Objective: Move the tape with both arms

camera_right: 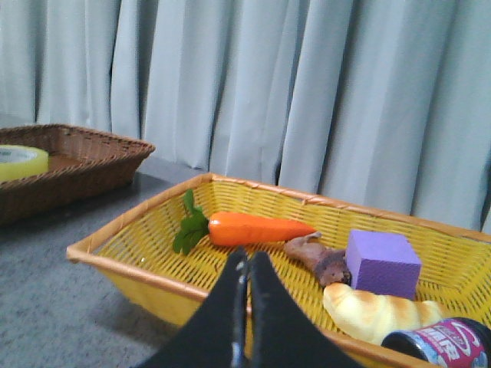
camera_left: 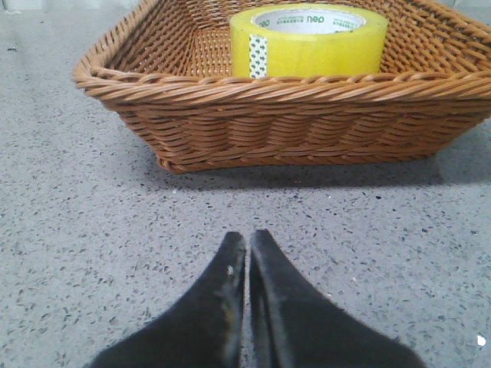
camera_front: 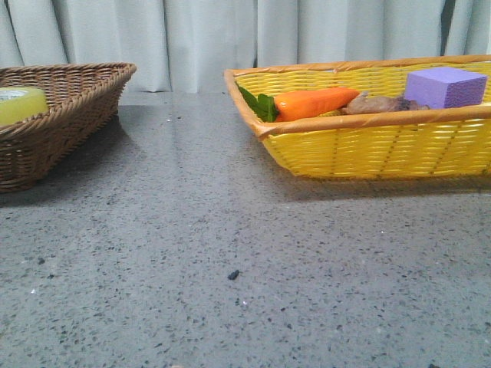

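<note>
The tape, a yellow-green roll with a white core and green lettering, lies flat inside the brown wicker basket. In the front view only its edge shows at the far left, in that basket. It also appears small in the right wrist view. My left gripper is shut and empty, low over the table, a short way in front of the brown basket. My right gripper is shut and empty, just outside the near rim of the yellow basket. Neither gripper shows in the front view.
The yellow basket stands at the right and holds a toy carrot, a purple foam cube, a brown lump, a bread roll and a dark can. Grey speckled tabletop lies between the baskets. A curtain hangs behind.
</note>
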Robot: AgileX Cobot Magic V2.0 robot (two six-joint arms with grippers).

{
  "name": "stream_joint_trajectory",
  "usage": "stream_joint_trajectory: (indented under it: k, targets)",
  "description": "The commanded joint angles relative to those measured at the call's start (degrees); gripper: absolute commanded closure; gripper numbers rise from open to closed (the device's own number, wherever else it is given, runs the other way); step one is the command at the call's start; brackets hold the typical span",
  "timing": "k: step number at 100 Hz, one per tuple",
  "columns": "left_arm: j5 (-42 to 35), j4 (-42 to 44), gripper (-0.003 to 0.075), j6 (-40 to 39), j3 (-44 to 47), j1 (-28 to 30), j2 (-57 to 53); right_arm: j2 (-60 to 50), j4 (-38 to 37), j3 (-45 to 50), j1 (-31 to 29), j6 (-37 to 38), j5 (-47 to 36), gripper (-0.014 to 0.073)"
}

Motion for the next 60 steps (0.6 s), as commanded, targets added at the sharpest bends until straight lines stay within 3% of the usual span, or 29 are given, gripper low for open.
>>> stream_joint_trajectory:
  k: [1, 11, 29, 40, 52, 60]
  targets:
    - [-3.5, 0.0, 0.0741, -0.4, 0.5, 0.0, -1.6, 0.9, 7.4, 1.8, -6.4, -5.3, -14.6, 0.0668]
    - [-3.5, 0.0, 0.0741, -0.4, 0.5, 0.0, -1.6, 0.9, 10.6, 6.0, -13.8, -5.3, -24.1, 0.0668]
    - [-3.5, 0.0, 0.0741, -0.4, 0.5, 0.0, -1.6, 0.9, 14.9, 11.7, -22.2, -5.3, -25.7, 0.0668]
    - [-3.5, 0.0, 0.0741, -0.4, 0.5, 0.0, -1.6, 0.9, 16.8, 11.5, -25.0, -6.6, -19.1, 0.0668]
    - [-3.5, 0.0, 0.0741, -0.4, 0.5, 0.0, -1.6, 0.9, 26.8, 11.5, -27.0, -15.6, -13.7, 0.0668]
    - [-3.5, 0.0, 0.0741, -0.4, 0.5, 0.0, -1.6, 0.0, 26.9, 11.5, -27.9, -16.3, -8.1, 0.0668]
